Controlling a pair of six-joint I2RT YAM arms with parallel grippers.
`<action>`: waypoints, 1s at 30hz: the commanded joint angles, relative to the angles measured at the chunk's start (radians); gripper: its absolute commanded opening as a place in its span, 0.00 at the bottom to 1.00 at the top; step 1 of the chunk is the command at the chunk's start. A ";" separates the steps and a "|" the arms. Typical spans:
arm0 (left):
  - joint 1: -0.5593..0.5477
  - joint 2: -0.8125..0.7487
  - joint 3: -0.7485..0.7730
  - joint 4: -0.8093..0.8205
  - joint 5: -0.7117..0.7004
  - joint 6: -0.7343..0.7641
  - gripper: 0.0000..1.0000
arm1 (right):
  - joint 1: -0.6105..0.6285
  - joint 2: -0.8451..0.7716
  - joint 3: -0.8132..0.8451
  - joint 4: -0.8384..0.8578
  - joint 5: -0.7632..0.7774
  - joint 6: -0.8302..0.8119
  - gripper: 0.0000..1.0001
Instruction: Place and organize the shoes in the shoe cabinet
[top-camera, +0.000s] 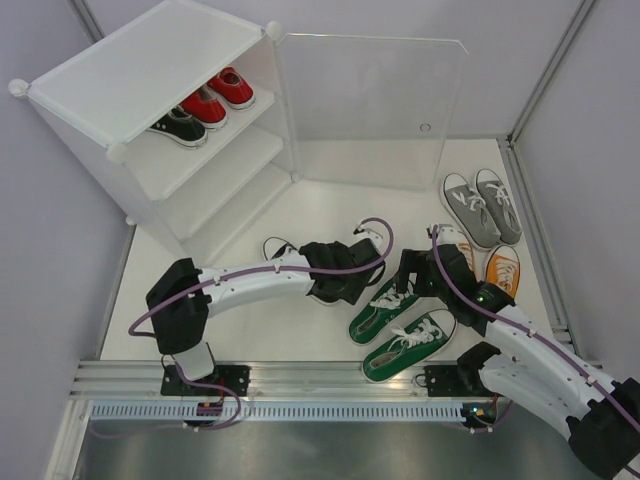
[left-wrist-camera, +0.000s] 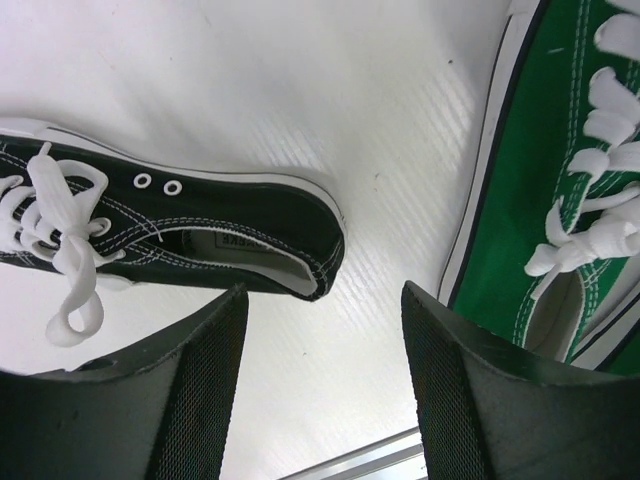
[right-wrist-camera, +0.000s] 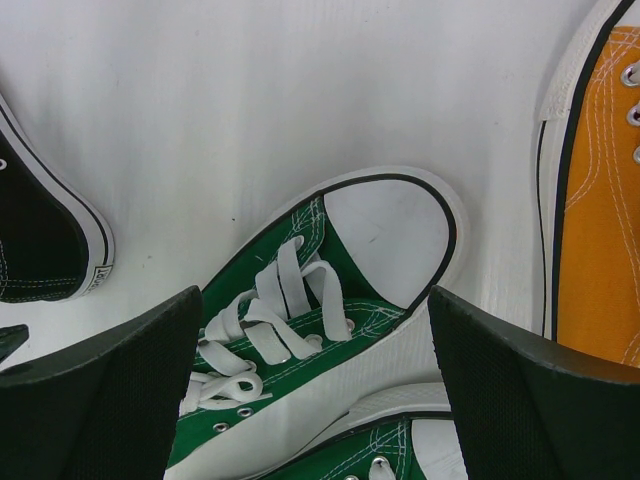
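Pick-up stage, black pair. The left gripper (left-wrist-camera: 325, 297) hovered partly open and empty; the black shoe (left-wrist-camera: 230, 215) lay on the table (top-camera: 300, 200) just beyond its left finger, heel nearest. The right gripper (right-wrist-camera: 315, 300) stood wide open and empty over the toe of a green shoe (right-wrist-camera: 385, 230). The cabinet (top-camera: 150, 70) held, uppermost, the red pair (top-camera: 218, 97) and the shelved black shoe (top-camera: 180, 127). Next move, presumably: bring the left jaws across the heel, close, and carry the shoe beside its mate

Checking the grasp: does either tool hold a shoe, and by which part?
Nothing is held. Both tools are open: left tool near the black shoe, right tool over a green shoe.
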 joint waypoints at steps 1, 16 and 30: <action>0.001 -0.045 -0.047 0.094 -0.024 0.026 0.67 | 0.000 -0.001 0.004 0.024 0.008 0.002 0.97; 0.008 -0.063 -0.221 0.340 0.030 0.150 0.67 | 0.000 0.000 0.004 0.023 0.003 0.004 0.96; 0.008 -0.143 -0.216 0.337 0.007 0.227 0.68 | -0.001 0.017 0.006 0.027 -0.003 -0.001 0.97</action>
